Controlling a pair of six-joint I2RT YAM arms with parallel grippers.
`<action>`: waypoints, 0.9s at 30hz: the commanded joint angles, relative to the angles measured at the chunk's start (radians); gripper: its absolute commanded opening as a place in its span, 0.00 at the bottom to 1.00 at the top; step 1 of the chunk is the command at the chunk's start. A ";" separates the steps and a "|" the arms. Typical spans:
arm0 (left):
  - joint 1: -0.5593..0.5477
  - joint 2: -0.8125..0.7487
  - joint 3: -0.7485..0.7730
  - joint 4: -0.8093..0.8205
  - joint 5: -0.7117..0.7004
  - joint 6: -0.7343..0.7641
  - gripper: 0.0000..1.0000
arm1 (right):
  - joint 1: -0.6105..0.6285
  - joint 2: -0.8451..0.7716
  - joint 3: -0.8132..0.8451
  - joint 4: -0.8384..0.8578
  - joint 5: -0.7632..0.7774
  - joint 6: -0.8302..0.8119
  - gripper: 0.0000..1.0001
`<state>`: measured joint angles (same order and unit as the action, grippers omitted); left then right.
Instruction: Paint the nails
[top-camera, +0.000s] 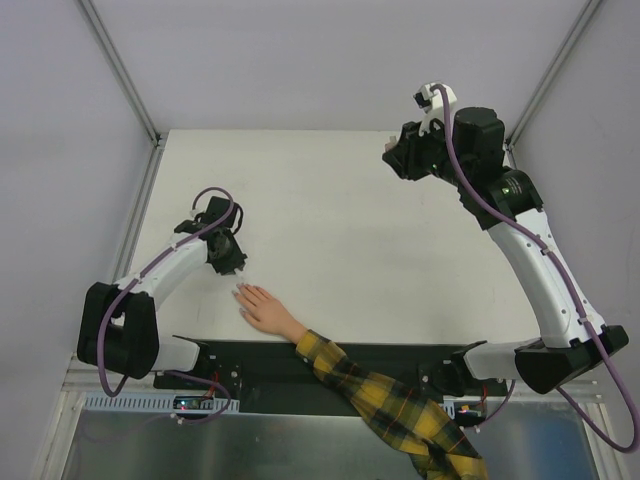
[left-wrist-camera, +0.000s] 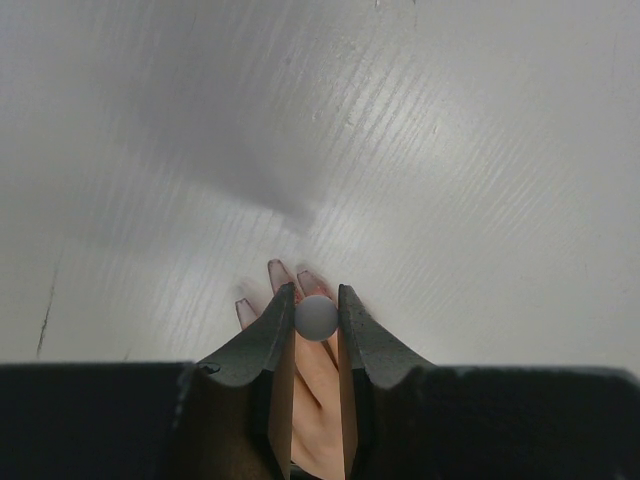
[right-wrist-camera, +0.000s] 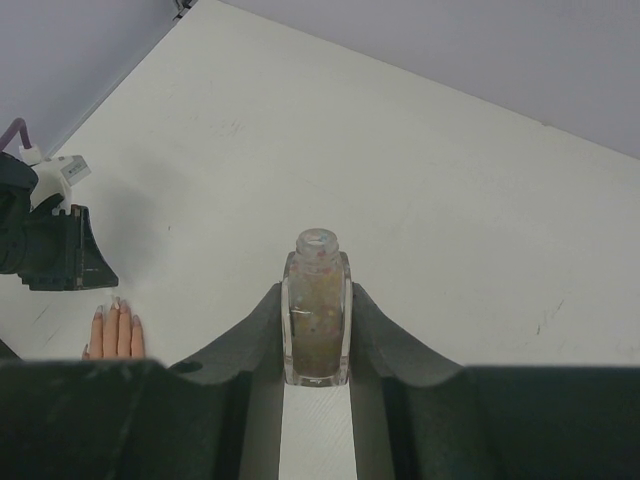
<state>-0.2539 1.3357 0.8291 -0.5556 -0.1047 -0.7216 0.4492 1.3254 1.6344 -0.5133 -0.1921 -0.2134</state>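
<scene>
Left wrist view: left gripper is covering most of the hand, nails are blurring out, gripped grey round piece is sitting too close to identify. Also right gripper is hiding the bottle sides. Overhead: sleeve is running off the bottom edge.

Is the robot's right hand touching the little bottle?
Touching. The right wrist view shows the bottle squeezed between both fingers of the right hand, no gap on either side.
</scene>
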 joint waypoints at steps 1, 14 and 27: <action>0.007 0.017 0.011 -0.001 0.008 -0.021 0.00 | -0.010 -0.008 0.053 0.025 -0.009 0.009 0.00; 0.008 0.040 0.019 0.003 0.014 -0.027 0.00 | -0.026 -0.002 0.053 0.025 -0.015 0.011 0.00; 0.016 0.068 0.038 0.011 0.014 -0.030 0.00 | -0.040 -0.003 0.047 0.027 -0.020 0.012 0.00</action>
<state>-0.2527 1.3899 0.8303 -0.5381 -0.1040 -0.7261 0.4202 1.3254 1.6344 -0.5133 -0.1989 -0.2131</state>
